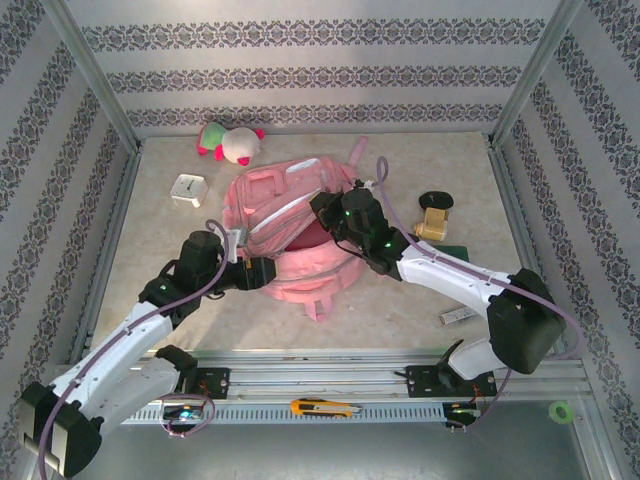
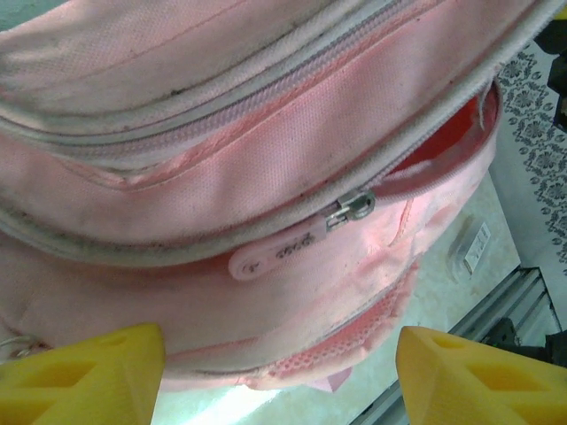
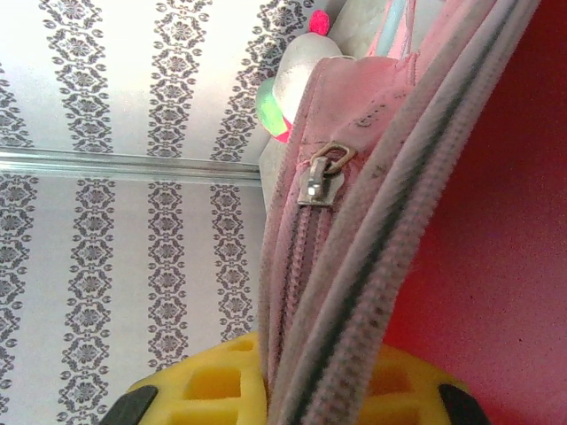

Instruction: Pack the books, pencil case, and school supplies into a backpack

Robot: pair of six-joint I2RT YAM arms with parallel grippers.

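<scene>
Fabric fills the middle of the scene: we see the large pink fabric backpack (image 1: 320,270) lying on the pale tabletop (image 1: 380,310), its main compartment gaping to show a dark red lining (image 1: 308,240). Our right gripper (image 1: 330,208) reaches in from the right and is clamped on the zippered rim of that opening. In the right wrist view the pink-and-grey zipper band runs straight down between the yellow pads (image 3: 190,376), with red lining on one side and a small metal zipper slider (image 3: 319,181) on the neighbouring zip just above.

Our left gripper (image 1: 266,272) sits at the backpack's near left side, its jaws standing wide apart with nothing held between them. In the left wrist view its two yellow fingertips (image 2: 89,376) frame the cloth below the main compartment, whose zip stands partly undone, and a metal pull with a pink rubber tag (image 2: 275,255) lies on the zip line. We cannot tell whether the fingertips touch the cloth.

Right of the backpack and apart from it, we find the flat dark green pencil case (image 1: 458,250), partly covered by the right arm (image 1: 450,270). A small yellowish piece (image 1: 432,225) sits just behind it, and a black oval lump (image 1: 436,200) beyond that. A short pale grey-white bar (image 1: 457,315) lies nearer the front rail (image 1: 400,411), beside the right arm's elbow. At the far left stand a white clock cube (image 1: 187,189) and, behind it, a pink, white and green plush toy (image 1: 230,142). A yellow utility knife (image 1: 325,407) rests on the front rail.
</scene>
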